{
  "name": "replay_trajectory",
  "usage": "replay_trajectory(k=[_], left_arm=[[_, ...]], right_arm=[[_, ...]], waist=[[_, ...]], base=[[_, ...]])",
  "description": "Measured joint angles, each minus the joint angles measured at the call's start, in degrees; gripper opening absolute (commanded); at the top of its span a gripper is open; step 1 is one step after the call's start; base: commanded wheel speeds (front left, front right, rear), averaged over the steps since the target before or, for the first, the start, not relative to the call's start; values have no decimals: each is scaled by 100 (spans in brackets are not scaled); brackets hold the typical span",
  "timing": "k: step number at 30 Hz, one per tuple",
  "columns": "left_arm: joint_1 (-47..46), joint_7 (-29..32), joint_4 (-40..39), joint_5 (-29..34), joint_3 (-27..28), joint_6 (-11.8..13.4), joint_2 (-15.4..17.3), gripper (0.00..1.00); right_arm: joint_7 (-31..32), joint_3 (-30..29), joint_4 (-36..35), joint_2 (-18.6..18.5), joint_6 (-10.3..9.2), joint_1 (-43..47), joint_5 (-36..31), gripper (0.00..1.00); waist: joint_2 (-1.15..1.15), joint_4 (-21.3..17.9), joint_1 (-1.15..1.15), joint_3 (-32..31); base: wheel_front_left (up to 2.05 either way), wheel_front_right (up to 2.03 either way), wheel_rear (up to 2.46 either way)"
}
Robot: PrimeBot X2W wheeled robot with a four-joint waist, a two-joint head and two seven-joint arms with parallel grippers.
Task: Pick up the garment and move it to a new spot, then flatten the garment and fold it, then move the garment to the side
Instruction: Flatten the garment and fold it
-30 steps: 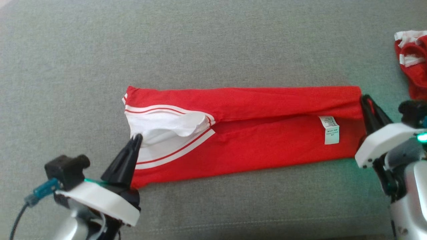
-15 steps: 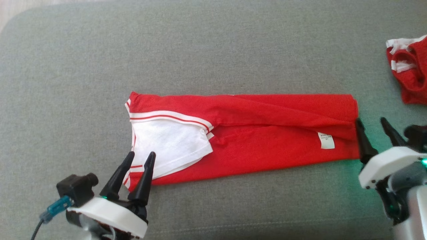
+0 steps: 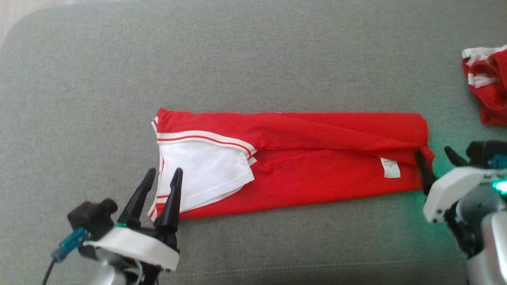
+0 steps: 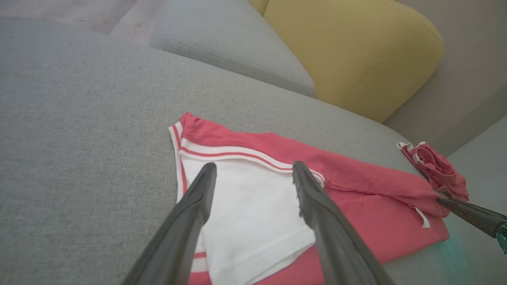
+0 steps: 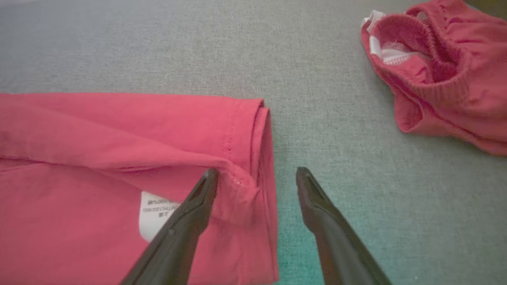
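The red garment [image 3: 317,158] lies flat across the middle of the grey sofa cushion [image 3: 253,59], folded into a long narrow strip. A white sleeve panel [image 3: 202,170] with red-and-white striped trim sits at its left end, and a white care label [image 3: 390,167] sits near its right end.

The left end effector [image 3: 164,172] is at the strip's left end. Its fingers are spread with the tips at the white panel, and it grips nothing.

The right end effector [image 3: 431,151] is at the strip's right end, fingers spread and empty. One finger is over the hem and the other over bare cushion.

A second red garment [image 3: 489,91] lies crumpled at the far right, well apart. A yellow cushion [image 4: 356,51] stands behind the grey one.
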Motion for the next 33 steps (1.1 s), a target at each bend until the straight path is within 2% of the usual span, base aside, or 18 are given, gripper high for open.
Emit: replay_trajectory(k=[5,17,18,19,20,23,24,33], left_arm=[[-192,-34,62,85,-8,-1,-74,100],[-345,-58,158,181,0,-8,-175,100],[-354,-58,158,181,3,-9,-176,100],[-353,-59,165,181,4,-9,-176,100],[-353,-59,172,182,4,-9,-176,100],[-353,-88,178,182,9,-9,-177,100],[-353,-99,180,182,9,-9,-177,100],[-353,-99,219,285,11,-2,-160,100]], right_arm=[[397,146,213,-218,0,-455,1,100],[1373,312,860,-464,0,-1095,376,100],[1434,323,864,-465,0,-1113,435,93],[1483,327,866,-466,0,-1122,497,63],[1525,333,871,-466,0,-1127,558,42],[1662,383,876,-464,0,-1141,746,6],[1670,401,877,-461,0,-1141,792,0],[1238,321,917,-427,1,-1068,826,0]], waist=[[0,70,0,102],[0,192,0,360],[0,194,0,368],[0,193,0,374],[0,191,0,374],[0,174,0,361],[0,165,0,353],[0,15,0,153]], base=[[0,0,0],[0,0,0],[0,0,0],[0,0,0],[0,0,0],[0,0,0],[0,0,0],[0,0,0]])
